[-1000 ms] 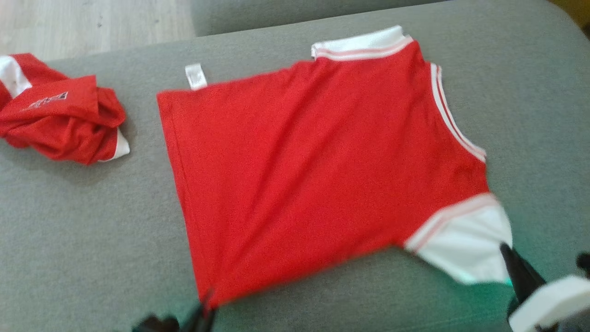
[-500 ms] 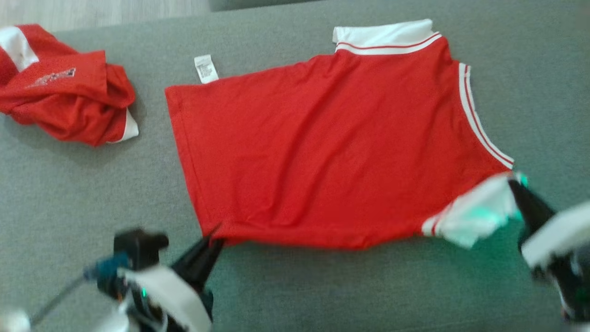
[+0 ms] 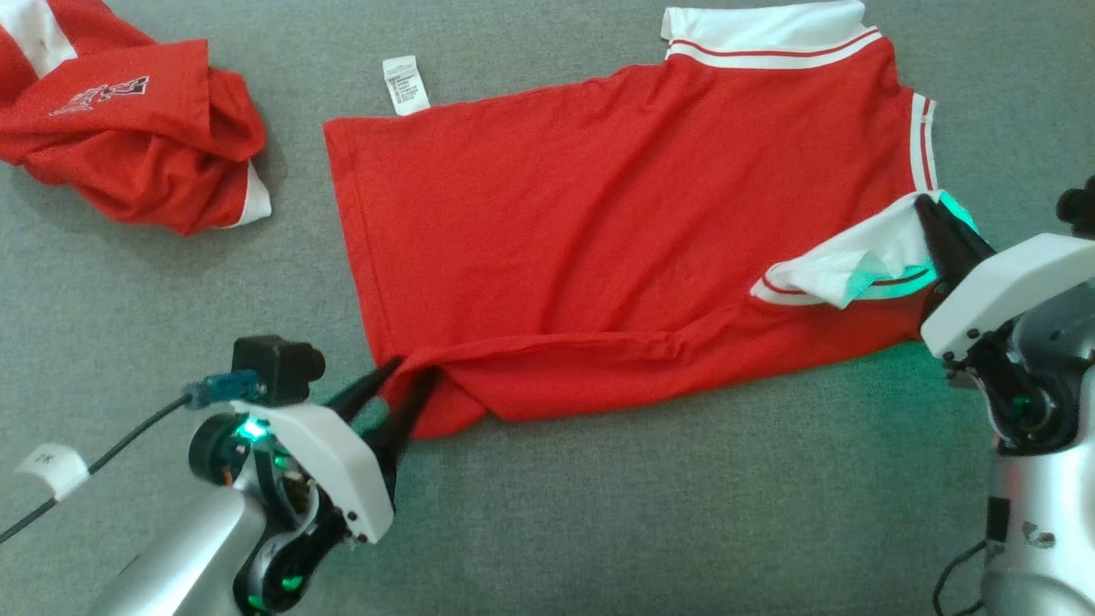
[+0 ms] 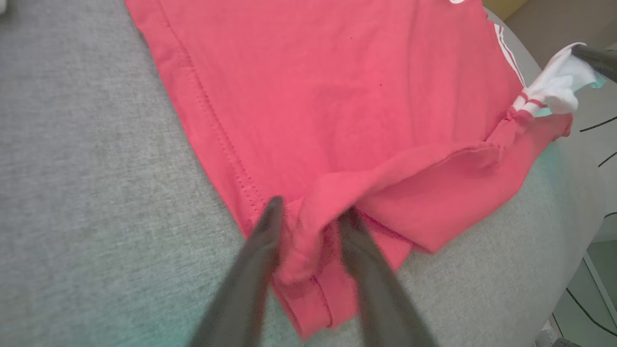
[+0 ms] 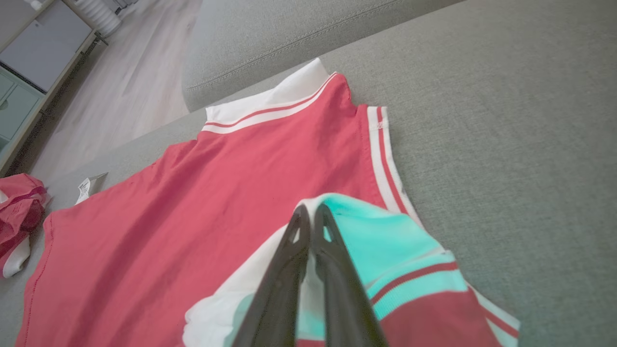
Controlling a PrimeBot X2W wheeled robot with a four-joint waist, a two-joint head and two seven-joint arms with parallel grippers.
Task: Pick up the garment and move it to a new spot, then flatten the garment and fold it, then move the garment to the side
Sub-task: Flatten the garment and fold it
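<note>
Red short-sleeved jersey shirt with white striped collar and sleeves (image 3: 616, 239): spread on the grey woven sofa cushion (image 3: 599, 513), long axis across the robot's front, hem to its left, collar to its right, near long edge partly turned onto the body. Left gripper (image 3: 417, 368): jaws parted astride the near hem corner (image 3: 445, 406), pinch not discernible; right gripper (image 3: 928, 210): jaws closed on the near white sleeve (image 3: 847, 265). Judgement: each arm is at its own end of that edge, so the fold should travel away from the robot.

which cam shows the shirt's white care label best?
Head view: care label lies flat by the shirt, print visible. Right wrist view has it small, at far left. Left wrist view: perhaps a white sliver, top-left corner.
</note>
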